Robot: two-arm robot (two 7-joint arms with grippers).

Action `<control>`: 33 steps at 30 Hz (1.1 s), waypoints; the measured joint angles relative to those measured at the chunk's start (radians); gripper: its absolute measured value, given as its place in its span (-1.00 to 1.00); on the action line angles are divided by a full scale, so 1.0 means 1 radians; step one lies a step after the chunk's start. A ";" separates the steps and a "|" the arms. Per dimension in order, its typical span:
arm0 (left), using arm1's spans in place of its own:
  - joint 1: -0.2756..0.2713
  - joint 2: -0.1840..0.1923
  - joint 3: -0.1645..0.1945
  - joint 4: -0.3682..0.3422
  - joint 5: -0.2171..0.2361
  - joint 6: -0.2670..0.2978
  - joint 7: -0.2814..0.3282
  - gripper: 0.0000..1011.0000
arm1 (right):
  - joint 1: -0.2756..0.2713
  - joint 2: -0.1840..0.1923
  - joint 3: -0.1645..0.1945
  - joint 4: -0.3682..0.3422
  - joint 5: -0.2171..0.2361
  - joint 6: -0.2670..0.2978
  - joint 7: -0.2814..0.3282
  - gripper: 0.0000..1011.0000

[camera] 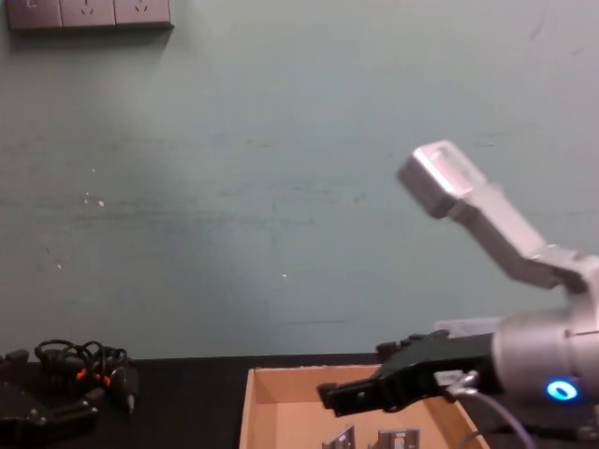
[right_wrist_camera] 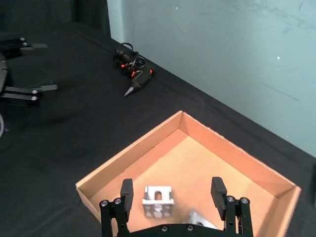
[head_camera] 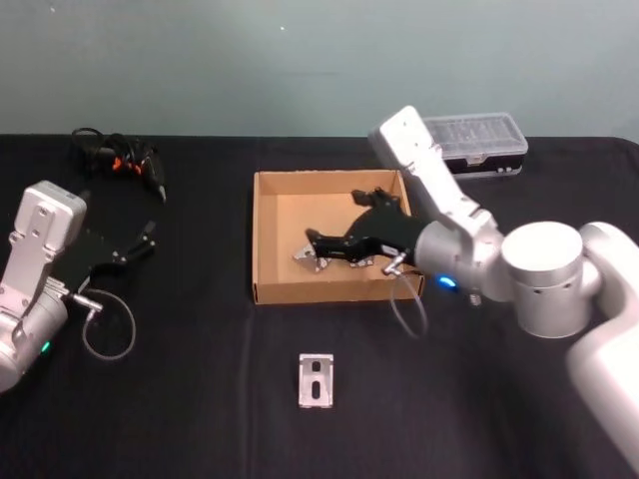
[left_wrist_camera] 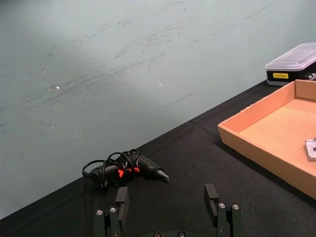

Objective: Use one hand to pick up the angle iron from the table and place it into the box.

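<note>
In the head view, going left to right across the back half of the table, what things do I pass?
Bundle of black cables with orange bits → cardboard box → black plastic case with clear lid. The loose angle iron lies in front of the box, within its span, so it has no separate place in the order.

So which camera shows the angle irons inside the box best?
The right wrist view: it looks down into the box, with one angle iron in plain sight. In the head view the right gripper partly covers them; the chest and left wrist views catch them at the picture's edge.
</note>
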 joint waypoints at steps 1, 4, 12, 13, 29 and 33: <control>0.000 0.000 0.000 0.000 0.000 0.000 0.000 0.98 | -0.005 0.009 0.003 -0.012 0.005 -0.001 0.005 0.98; 0.000 0.000 0.000 0.000 0.000 0.000 0.000 0.98 | -0.028 0.051 0.017 -0.065 0.028 -0.005 0.029 0.98; 0.000 0.000 0.000 0.000 0.000 0.000 0.000 0.98 | -0.087 0.172 0.052 -0.201 0.090 -0.027 0.108 0.98; 0.000 0.000 0.000 0.000 0.000 0.000 0.000 0.98 | -0.093 0.185 0.054 -0.214 0.095 -0.030 0.117 0.98; 0.000 0.000 0.000 0.000 0.000 0.000 0.000 0.98 | -0.111 0.370 -0.016 -0.354 0.136 -0.068 0.310 0.98; 0.000 0.000 0.000 0.000 0.000 0.000 0.000 0.98 | -0.102 0.395 -0.053 -0.356 0.130 -0.076 0.340 0.98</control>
